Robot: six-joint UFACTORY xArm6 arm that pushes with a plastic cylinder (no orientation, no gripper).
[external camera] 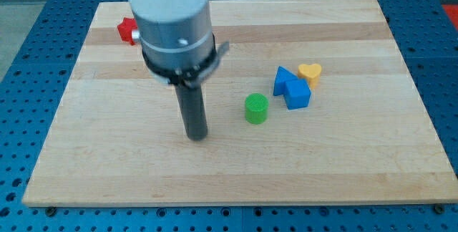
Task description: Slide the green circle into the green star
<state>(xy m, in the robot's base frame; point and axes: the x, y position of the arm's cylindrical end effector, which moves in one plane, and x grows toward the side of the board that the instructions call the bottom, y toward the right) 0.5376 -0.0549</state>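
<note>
The green circle (256, 108) is a short green cylinder standing near the middle of the wooden board (343, 160). My tip (197, 136) rests on the board to the view's left of the green circle, about a block and a half away and slightly lower in the view, not touching it. No green star shows in this view; the arm's body covers part of the board's upper left.
A blue triangle (284, 80) and a blue cube (298, 94) touch each other right of the green circle. A yellow heart (310, 73) sits just above and right of them. A red block (127, 29) shows partly behind the arm at upper left.
</note>
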